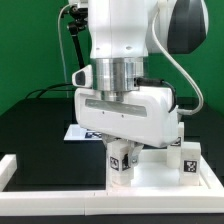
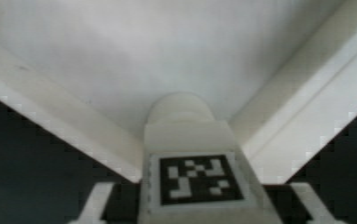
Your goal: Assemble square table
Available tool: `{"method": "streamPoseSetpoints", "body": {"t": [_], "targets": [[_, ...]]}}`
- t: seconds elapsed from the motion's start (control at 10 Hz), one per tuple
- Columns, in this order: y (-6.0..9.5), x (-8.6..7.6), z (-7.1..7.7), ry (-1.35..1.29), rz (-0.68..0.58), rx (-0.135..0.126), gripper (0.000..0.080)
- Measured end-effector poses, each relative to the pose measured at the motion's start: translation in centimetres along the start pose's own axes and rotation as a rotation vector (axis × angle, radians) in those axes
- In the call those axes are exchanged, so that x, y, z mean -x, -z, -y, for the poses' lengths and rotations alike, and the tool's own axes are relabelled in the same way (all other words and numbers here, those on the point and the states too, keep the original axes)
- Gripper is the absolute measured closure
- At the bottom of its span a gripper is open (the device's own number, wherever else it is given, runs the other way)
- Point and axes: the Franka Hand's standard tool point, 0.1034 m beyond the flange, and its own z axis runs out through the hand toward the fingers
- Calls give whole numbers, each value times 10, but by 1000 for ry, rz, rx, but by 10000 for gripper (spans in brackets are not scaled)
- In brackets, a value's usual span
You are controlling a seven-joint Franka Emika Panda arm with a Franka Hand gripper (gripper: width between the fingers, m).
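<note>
Claw: your two-finger gripper (image 1: 121, 160) pinches a small white tagged block leg (image 2: 194, 160).
Below: white plastic square tabletop slab (image 1: 160, 178).

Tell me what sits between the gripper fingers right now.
A tagged white leg stands between the gripper fingers over the tabletop. The wrist view shows it best; the exterior view confirms it.
</note>
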Motion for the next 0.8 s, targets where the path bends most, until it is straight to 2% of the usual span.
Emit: {"method": "streamPoseSetpoints", "body": {"t": [0.2,0.5,0.6,0.7,0.8], "targets": [[-1,-1,-1,-197,4,-2,517],[-1,-5,-3,-659,26,-2,517],[-2,-4,-2,-801,33,-6,515],[-3,-3,-1,-969,51,-21,515],[-3,-3,-1,-1032,59,-28,515]]}}
